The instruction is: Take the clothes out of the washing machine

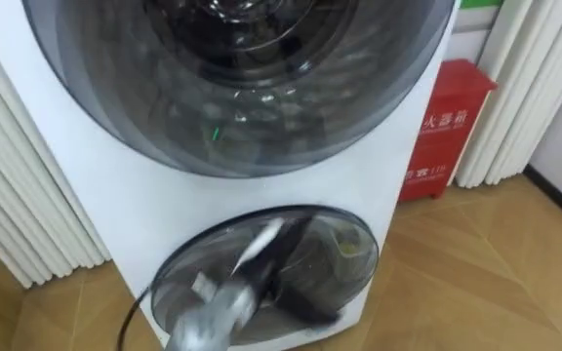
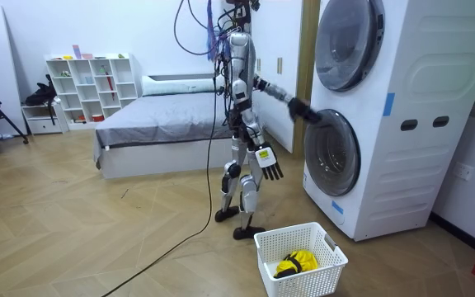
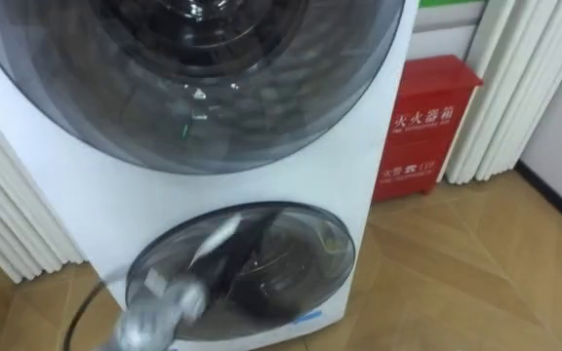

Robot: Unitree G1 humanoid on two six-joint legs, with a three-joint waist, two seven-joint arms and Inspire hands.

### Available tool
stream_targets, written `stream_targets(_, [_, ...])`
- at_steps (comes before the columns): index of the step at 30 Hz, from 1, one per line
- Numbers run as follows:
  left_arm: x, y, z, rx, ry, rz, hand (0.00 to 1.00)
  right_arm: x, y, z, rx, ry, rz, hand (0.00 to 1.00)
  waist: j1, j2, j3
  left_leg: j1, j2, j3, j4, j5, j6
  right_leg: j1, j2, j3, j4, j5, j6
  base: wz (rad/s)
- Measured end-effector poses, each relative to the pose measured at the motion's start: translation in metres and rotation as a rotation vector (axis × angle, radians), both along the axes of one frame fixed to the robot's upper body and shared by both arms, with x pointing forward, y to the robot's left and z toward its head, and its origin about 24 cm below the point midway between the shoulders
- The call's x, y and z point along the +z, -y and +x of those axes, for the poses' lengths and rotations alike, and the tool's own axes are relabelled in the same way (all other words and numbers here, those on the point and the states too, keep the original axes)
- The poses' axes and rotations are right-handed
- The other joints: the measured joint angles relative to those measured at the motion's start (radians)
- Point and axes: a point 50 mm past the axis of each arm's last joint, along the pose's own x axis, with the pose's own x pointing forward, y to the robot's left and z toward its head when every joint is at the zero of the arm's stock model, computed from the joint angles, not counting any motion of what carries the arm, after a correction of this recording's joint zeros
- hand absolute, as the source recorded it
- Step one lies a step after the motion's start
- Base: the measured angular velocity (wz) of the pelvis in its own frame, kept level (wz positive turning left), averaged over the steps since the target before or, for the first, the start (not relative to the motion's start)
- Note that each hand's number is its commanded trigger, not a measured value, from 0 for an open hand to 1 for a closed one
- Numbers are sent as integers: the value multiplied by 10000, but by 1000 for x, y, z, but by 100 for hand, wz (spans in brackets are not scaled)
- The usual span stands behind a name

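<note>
A yellow cloth (image 2: 297,262) lies in the white basket (image 2: 308,282) on the floor, near the robot's feet and in front of the washer (image 2: 411,124). What sits behind the glass of the closed lower door (image 1: 349,253) I cannot tell. The left hand (image 2: 310,113) reaches to that door's upper edge; its fingers are open. The right hand (image 2: 271,170) hangs at the robot's side, fingers loose and empty. A red box (image 1: 447,127) stands right of the washer.
</note>
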Motion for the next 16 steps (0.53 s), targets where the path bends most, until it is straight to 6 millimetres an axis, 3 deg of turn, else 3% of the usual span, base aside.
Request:
stream_targets(1, [-11,-10,-10,307,-452,301,0,0,0,-2,-51,-23,12,0,120,-57,2,3,22,-10,0,-10,-59,1,29,14,-1,-16,-27,-4])
stream_targets(3, [-47,-52,-59,1728,-2169,1483,0,-2,-1,-10,-304,-191,38,0,374,-271,-92,-27,75,-125,9,-75,-223,2,131,-98,-7,-81,-123,14])
stream_targets(6, [-68,-93,-109,3425,-3544,2475,0,-3,3,-19,-615,-375,55,0,954,-427,-145,-23,118,-216,5,-55,-259,6,134,-301,-16,-110,-154,17])
stream_targets(8, [-75,-106,-134,4147,-4194,2973,0,-4,3,-22,-625,-422,169,0,1241,-429,-149,18,114,-295,4,-56,-260,75,116,-372,-17,-119,-147,15])
stream_targets(11, [-81,-115,-166,4767,-4797,3606,0,-4,0,-22,-589,-406,341,0,1387,-385,-127,43,100,-527,-33,-56,-260,185,51,-564,-18,-145,-108,20])
stream_targets(16, [-86,-108,-185,5668,-4982,3391,0,-6,-1,-29,-769,-574,419,0,1889,-423,-111,73,79,-528,-133,-86,-309,150,55,-556,1,-156,-94,3])
